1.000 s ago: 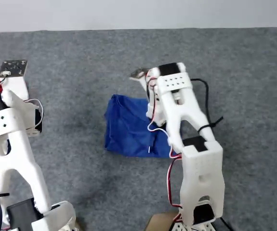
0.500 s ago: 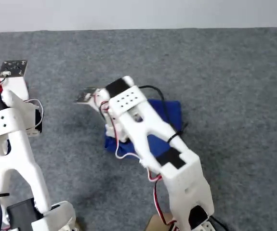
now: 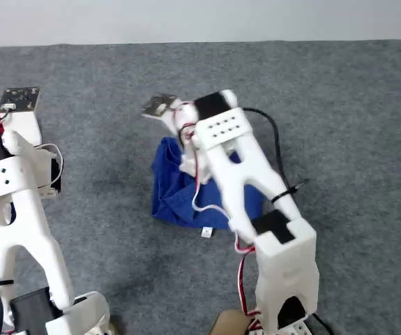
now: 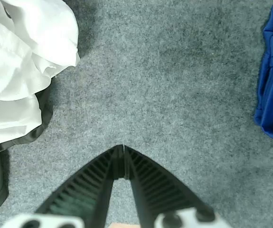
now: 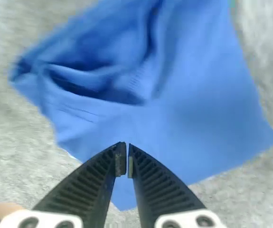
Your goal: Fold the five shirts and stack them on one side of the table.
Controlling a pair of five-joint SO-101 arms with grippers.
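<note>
The right tool [image 5: 124, 161] is hanging with its jaws pressed together, pinching nothing, over the crumpled blue shirt [image 3: 176, 192] lying mid-surface [image 3: 353, 125]. The left tool [image 4: 124, 164], likewise pressed together, is hovering at the shirt's 9 o'clock, near white clothes [image 4: 22, 61].

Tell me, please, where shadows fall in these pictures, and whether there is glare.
High view: even light, no glare; faint soft shadows on the table beside the blue shirt. Left wrist view: a dark shadow beside the white shirt. Right wrist view: shadows lie in the blue shirt's folds.
</note>
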